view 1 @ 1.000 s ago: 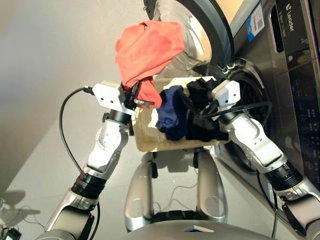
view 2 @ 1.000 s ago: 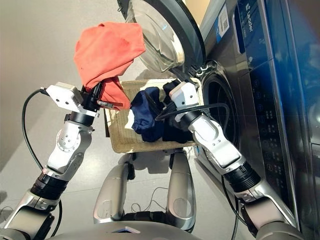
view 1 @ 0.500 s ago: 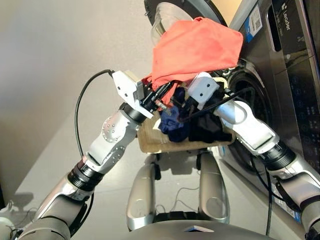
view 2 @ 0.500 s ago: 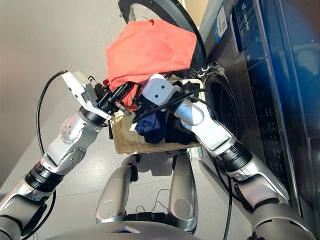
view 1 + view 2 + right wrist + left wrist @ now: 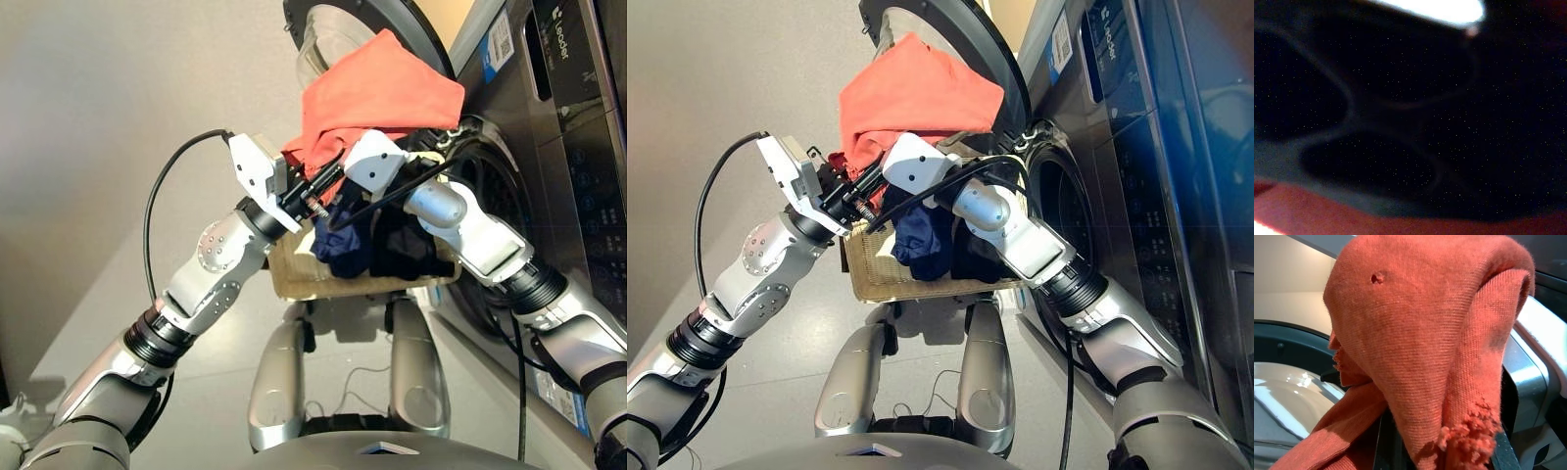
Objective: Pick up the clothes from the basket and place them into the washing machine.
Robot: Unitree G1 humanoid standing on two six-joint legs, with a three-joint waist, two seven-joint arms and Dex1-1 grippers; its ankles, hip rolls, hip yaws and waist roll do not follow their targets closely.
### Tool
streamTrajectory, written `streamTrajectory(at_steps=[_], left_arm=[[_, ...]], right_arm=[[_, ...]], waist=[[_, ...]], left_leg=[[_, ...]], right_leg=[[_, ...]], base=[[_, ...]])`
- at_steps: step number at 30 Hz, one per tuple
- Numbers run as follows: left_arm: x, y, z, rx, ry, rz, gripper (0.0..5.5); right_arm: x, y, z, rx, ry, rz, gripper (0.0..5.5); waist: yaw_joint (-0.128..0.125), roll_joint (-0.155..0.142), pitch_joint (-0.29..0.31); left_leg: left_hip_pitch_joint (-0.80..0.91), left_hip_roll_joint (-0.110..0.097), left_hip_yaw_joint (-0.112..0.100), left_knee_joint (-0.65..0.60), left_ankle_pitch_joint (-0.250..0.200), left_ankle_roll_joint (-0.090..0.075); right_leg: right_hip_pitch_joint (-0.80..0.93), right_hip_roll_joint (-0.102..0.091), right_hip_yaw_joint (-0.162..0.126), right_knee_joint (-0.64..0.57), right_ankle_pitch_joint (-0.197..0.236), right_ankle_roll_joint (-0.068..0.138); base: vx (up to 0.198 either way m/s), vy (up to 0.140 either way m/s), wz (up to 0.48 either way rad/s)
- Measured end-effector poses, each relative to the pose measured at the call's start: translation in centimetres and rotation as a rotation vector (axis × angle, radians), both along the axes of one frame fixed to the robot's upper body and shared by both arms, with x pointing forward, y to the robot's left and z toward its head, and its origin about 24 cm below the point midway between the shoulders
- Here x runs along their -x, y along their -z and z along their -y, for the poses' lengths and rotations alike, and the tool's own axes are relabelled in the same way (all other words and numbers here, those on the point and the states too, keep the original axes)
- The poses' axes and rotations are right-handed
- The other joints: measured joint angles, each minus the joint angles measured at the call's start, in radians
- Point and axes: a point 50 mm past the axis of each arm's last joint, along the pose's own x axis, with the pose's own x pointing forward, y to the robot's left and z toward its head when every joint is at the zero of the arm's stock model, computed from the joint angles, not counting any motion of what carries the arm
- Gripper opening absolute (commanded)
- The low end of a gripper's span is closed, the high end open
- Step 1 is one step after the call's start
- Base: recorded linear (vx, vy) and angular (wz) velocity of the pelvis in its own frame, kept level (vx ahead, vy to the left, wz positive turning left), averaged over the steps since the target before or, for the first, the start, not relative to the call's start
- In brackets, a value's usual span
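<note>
My left gripper [image 5: 316, 187] is shut on a corner of the orange-red garment [image 5: 377, 96], which hangs in the air in front of the washing machine [image 5: 573, 147] and its open door [image 5: 338, 24]. In the left wrist view the orange-red cloth [image 5: 1430, 347] fills the picture and hides the fingers. My right gripper [image 5: 343, 196] reaches in under the orange-red cloth, close to the left gripper. The right wrist view is dark. In the cream wicker basket [image 5: 294, 279] below lie a navy blue garment [image 5: 343, 245] and a black garment [image 5: 407, 250].
The round drum opening [image 5: 495, 191] sits just right of the basket, partly behind my right arm. The porthole door stands swung open behind the held cloth. A black cable [image 5: 157, 235] loops off my left wrist. Grey floor [image 5: 88, 196] spreads to the left.
The left arm has carried the orange-red garment rightward to the machine front, where it now hangs more spread out. The right arm has left the basket and swung left, under the cloth.
</note>
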Motion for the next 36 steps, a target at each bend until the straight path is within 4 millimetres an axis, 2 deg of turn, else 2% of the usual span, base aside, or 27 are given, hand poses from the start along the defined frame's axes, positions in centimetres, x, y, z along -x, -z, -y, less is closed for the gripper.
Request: streamTrajectory(at_steps=[16, 17, 18, 19, 20, 25, 28, 36], left_arm=[[0.0, -0.1, -0.1, -0.008, 0.003, 0.016, 0.0], [0.0, -0.1, -0.1, -0.005, 0.004, 0.02, 1.16], [0.1, -0.2, -0.1, -0.004, 0.007, 0.025, 1.9], [0.1, -0.2, -0.1, -0.003, 0.01, 0.027, 4.27], [-0.1, -0.1, -0.2, -0.004, 0.001, 0.024, 5.5], [-0.8, 0.4, -1.0, -0.011, -0.058, -0.002, 5.5], [-0.6, 0.9, -0.7, -0.032, -0.051, -0.01, 5.5], [-0.5, 1.7, -0.7, -0.013, -0.068, -0.043, 5.5]], right_arm=[[0.1, 0.1, -0.2, -0.03, 0.001, 0.005, 0.0], [0.2, 0.1, -0.2, -0.039, 0.001, 0.01, 0.0], [0.2, 0.1, -0.2, -0.049, 0.005, 0.013, 0.0], [0.2, 0.0, -0.2, -0.07, 0.006, 0.021, 0.0], [0.4, 0.0, -0.2, -0.085, 0.0, 0.03, 0.0], [0.6, 0.6, 0.5, -0.192, 0.035, 0.033, 0.0], [0.5, 0.7, 1.3, -0.274, 0.097, 0.029, 0.0], [-0.4, 2.5, 3.5, -0.325, 0.286, 0.042, 0.0]], waist=[[0.001, -0.017, -0.01], [0.001, -0.017, -0.01], [0.001, -0.017, -0.01], [0.001, -0.017, -0.01], [0.001, -0.017, -0.01], [0.001, -0.016, -0.01], [0.001, -0.013, -0.012], [0.001, 0.0, -0.019]], left_leg=[[-0.003, 0.0, 0.0, 0.0, 0.0, 0.0], [-0.003, 0.0, 0.0, 0.0, 0.0, 0.0], [-0.003, 0.0, 0.0, 0.0, 0.0, 0.0], [-0.003, 0.0, 0.0, 0.0, 0.0, 0.0], [-0.003, 0.0, 0.0, 0.0, 0.0, 0.0], [-0.004, 0.0, -0.001, 0.001, 0.0, 0.0], [-0.004, 0.0, -0.001, 0.001, 0.0, 0.0], [-0.006, 0.0, -0.002, 0.002, -0.001, 0.0]], right_leg=[[-0.002, 0.0, 0.001, -0.001, 0.0, 0.0], [-0.003, 0.0, 0.001, -0.001, 0.0, 0.0], [-0.003, 0.0, 0.002, -0.001, 0.0, 0.0], [-0.003, 0.0, 0.002, -0.001, 0.0, 0.0], [-0.003, 0.0, 0.002, -0.001, 0.0, 0.0], [-0.003, 0.0, 0.002, -0.001, 0.0, 0.0], [-0.003, -0.001, 0.002, -0.001, 0.0, 0.0], [-0.003, -0.001, 0.002, -0.001, 0.0, 0.0]], base=[[0.0, 0.0, 0.0], [0.0, 0.0, 0.0], [0.0, 0.0, 0.0], [0.0, 0.0, 0.0], [0.0, 0.0, 0.0], [0.0, 0.0, 0.0], [0.0, 0.0, 0.0], [0.0, 0.0, 0.0]])
